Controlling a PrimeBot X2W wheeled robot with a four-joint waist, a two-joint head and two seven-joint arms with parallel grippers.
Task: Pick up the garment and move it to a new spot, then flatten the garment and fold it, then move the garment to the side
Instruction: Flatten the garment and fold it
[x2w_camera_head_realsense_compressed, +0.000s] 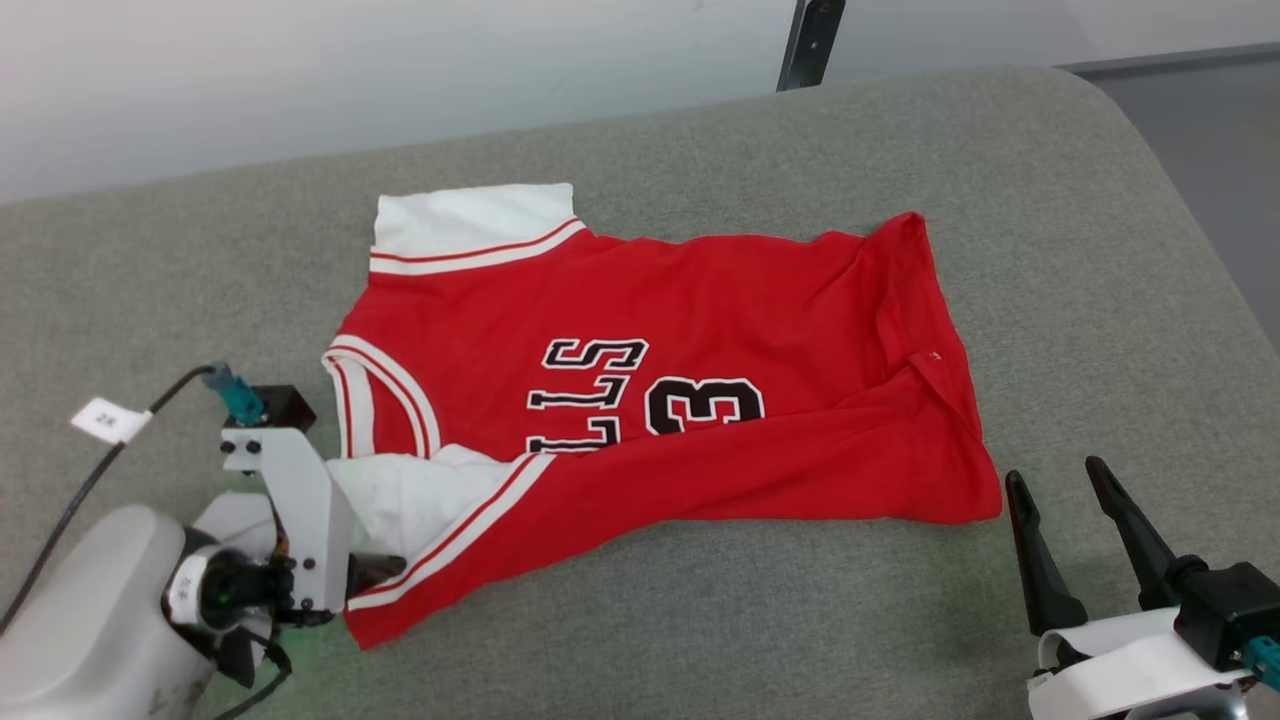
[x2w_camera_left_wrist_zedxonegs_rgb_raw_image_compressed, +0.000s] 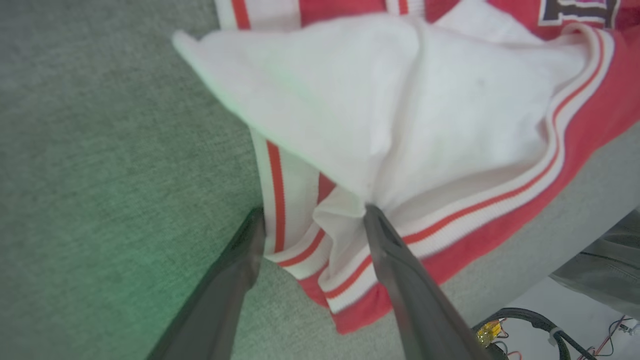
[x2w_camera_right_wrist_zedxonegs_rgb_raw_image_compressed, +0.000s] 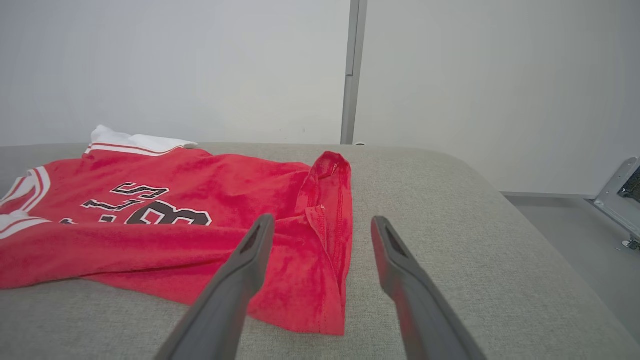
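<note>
The garment (x2w_camera_head_realsense_compressed: 700, 330) is a red jersey with white sleeves, striped trim and black block letters facing up. It lies spread on the grey cushion with its near side folded over in a loose flap. My left gripper (x2w_camera_head_realsense_compressed: 380, 575) hovers low at the garment's near left corner. In the left wrist view that gripper (x2w_camera_left_wrist_zedxonegs_rgb_raw_image_compressed: 312, 215) is open, and the white sleeve (x2w_camera_left_wrist_zedxonegs_rgb_raw_image_compressed: 400, 100) and its striped trim lie between the fingertips. My right gripper (x2w_camera_head_realsense_compressed: 1055, 472) stands open just right of the garment's near right corner. From the right wrist the gripper (x2w_camera_right_wrist_zedxonegs_rgb_raw_image_compressed: 322, 220) points over the red hem (x2w_camera_right_wrist_zedxonegs_rgb_raw_image_compressed: 325, 260).
The grey padded surface (x2w_camera_head_realsense_compressed: 700, 620) curves down at its right edge toward the floor (x2w_camera_head_realsense_compressed: 1220, 150). A white wall and a dark upright post (x2w_camera_head_realsense_compressed: 810, 40) stand behind it. A black cable with a white tag (x2w_camera_head_realsense_compressed: 108, 420) trails from my left arm.
</note>
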